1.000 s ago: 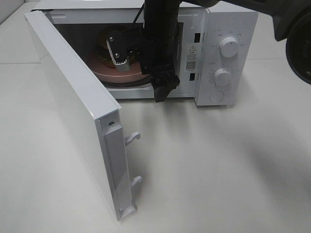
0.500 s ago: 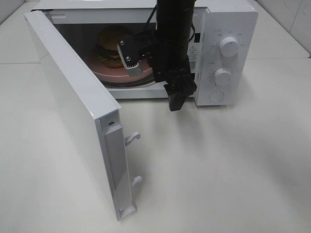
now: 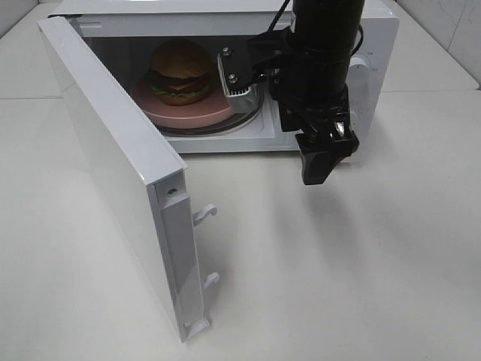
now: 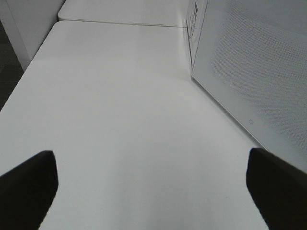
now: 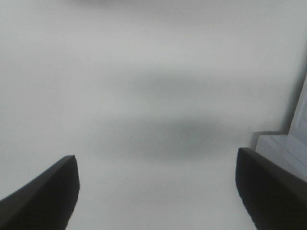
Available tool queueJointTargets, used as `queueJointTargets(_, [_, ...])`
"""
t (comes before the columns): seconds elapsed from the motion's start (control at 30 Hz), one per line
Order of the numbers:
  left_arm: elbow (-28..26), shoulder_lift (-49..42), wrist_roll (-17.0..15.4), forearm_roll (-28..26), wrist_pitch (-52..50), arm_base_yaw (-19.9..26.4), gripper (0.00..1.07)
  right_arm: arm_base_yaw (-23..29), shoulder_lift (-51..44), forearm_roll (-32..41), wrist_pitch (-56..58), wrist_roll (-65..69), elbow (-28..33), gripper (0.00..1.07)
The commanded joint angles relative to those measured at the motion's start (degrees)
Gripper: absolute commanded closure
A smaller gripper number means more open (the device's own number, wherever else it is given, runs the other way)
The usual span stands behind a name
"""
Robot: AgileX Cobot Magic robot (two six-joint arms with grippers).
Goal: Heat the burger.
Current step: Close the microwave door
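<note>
While the burger (image 3: 180, 69) sits in the open microwave (image 3: 382, 41), right gripper (image 3: 317, 167) and left gripper (image 4: 152, 189) both gape empty.

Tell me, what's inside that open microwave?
A burger sits on a pink plate inside the microwave. The black arm in front covers the chamber's right side, so anything there cannot be seen.

Bright even light, soft shadows
</note>
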Motion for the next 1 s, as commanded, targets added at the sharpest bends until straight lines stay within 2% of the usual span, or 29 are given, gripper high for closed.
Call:
queueJointTargets(0.03, [0.11,-0.92,-0.11,-0.34,-0.46,0.17,0.04,-0.11,-1.89,-0.29,3.67,2.18,0.97,0.21])
queueJointTargets(0.13, [0.11,-0.92,-0.11,-0.34,-0.46,0.17,0.04,-1.2,-6.82,-1.26,4.01,6.7,3.78,0.2])
queueJointTargets(0.3, [0.11,-0.92,-0.11,-0.34,-0.46,0.17,0.04,-4.41,-15.87,-0.57,4.01,11.75,10.49,0.09])
queueJointTargets(0.47, [0.11,-0.92,-0.11,-0.34,-0.46,0.17,0.04,-9.28,-21.26,-1.03,3.95,17.7,15.01,0.09])
queueJointTargets(0.5, [0.11,-0.92,-0.11,-0.34,-0.46,0.17,0.04,-12.32,-23.09,-1.32,4.01,24.06,16.44,0.09])
queueJointTargets(0.57, [0.11,-0.92,-0.11,-0.34,-0.46,0.17,0.04,-14.21,-24.06,-1.38,4.01,27.9,17.07,0.09])
queueJointTargets(0.6, [0.11,-0.92,-0.11,-0.34,-0.46,0.17,0.04,-18.33,-25.44,-1.32,4.01,35.29,17.82,0.09])
queueJointTargets(0.67, [0.11,-0.92,-0.11,-0.34,-0.46,0.17,0.04,-20.34,-26.07,-1.15,4.01,39.71,17.99,0.09])
queueJointTargets(0.73, [0.11,-0.92,-0.11,-0.34,-0.46,0.17,0.04,-26.24,-27.62,-0.63,4.01,52.14,18.56,0.09])
queueJointTargets(0.77, [0.11,-0.92,-0.11,-0.34,-0.46,0.17,0.04,-26.24,-27.62,-0.63,4.01,52.14,18.56,0.09])
queueJointTargets(0.8, [0.11,-0.92,-0.11,-0.34,-0.46,0.17,0.04,-29.79,-28.19,-0.74,4.01,58.16,19.25,0.09])
queueJointTargets(1.0, [0.11,-0.92,-0.11,-0.34,-0.46,0.17,0.04,-38.04,-28.42,-0.74,3.67,63.37,21.77,0.09])
